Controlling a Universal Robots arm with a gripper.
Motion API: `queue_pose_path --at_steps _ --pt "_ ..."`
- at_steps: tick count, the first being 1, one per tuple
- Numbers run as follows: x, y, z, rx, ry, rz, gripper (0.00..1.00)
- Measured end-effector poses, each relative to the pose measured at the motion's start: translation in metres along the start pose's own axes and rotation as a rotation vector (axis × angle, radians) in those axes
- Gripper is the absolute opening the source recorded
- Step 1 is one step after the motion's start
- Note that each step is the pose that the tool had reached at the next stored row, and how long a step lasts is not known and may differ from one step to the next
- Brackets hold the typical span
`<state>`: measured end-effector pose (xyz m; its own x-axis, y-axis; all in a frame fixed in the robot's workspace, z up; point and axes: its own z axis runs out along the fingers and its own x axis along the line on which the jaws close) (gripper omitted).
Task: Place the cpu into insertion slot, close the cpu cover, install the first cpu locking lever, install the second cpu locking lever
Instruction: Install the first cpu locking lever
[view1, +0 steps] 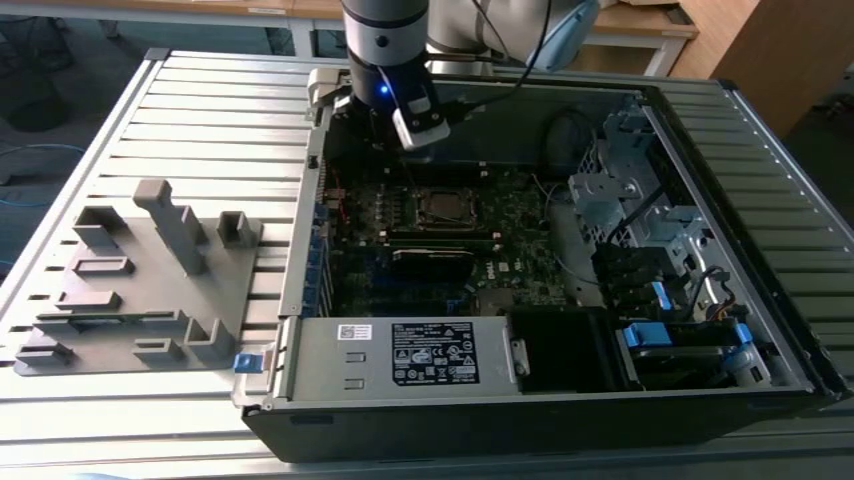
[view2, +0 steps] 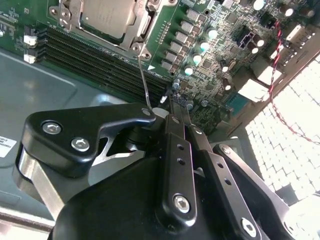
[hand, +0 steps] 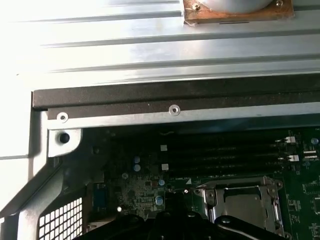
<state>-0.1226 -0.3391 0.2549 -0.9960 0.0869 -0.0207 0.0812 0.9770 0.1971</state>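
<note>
1. An open black computer case is seen lying on a slatted silver metal worktop. A grey moulded parts fixture is set on the worktop at the exterior view's left of the case.
2. The small square insertion slot with its thin silver rim is found on the green motherboard. It sits towards the far side of the case interior, just beyond a longer black rectangular module.
3. The cpu, a flat square chip with a dull grey metal top, is seated in the insertion slot.
4. The cpu cover, a thin silver metal frame, is laid flat over the cpu's edges, and the grey top is left exposed through its cut-out middle.
5. A thin silver wire locking lever is raised from one corner of the insertion slot, tilted up off the motherboard.
6. The black claw is held over the far part of the case, at the exterior view's left, near the insertion slot. Its fingers are drawn narrow, with the tips almost together.
7. The locking lever's free end is seen right at those tips; it is not pinched between them.
8. Long black memory slots are ranged alongside the insertion slot.
9. A silver power supply box with a white label is fitted at the near edge of the case.
</note>
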Motion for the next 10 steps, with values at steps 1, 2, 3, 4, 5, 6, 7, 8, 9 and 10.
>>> queue_pose_path --at_steps 1,2,3,4,5,6,7,8,9,10 --pt "0.0000 -0.0001 0.0001 -0.0058 0.0006 0.000 0.11" --pt "0.0000 -0.0001 0.0002 -0.0153 0.0012 0.001 0.11" --pt "0.0000 -0.0001 0.0003 -0.0227 0.0017 0.001 0.11" --pt "0.0001 -0.0001 0.0003 -0.0275 0.0021 0.001 0.11" --pt "0.0002 0.0000 0.0003 -0.0284 0.0021 0.001 0.11" --pt "0.0005 0.0000 0.0004 -0.0288 0.0021 0.001 0.11" --pt "0.0011 -0.0002 0.0005 -0.0294 0.0021 0.001 0.11" --pt "0.0017 -0.0003 0.0006 -0.0305 0.0023 0.001 0.11" --pt "0.0023 -0.0004 0.0007 -0.0335 0.0027 0.001 0.11" --pt "0.0027 -0.0004 0.0009 -0.0443 0.0036 0.001 0.11"
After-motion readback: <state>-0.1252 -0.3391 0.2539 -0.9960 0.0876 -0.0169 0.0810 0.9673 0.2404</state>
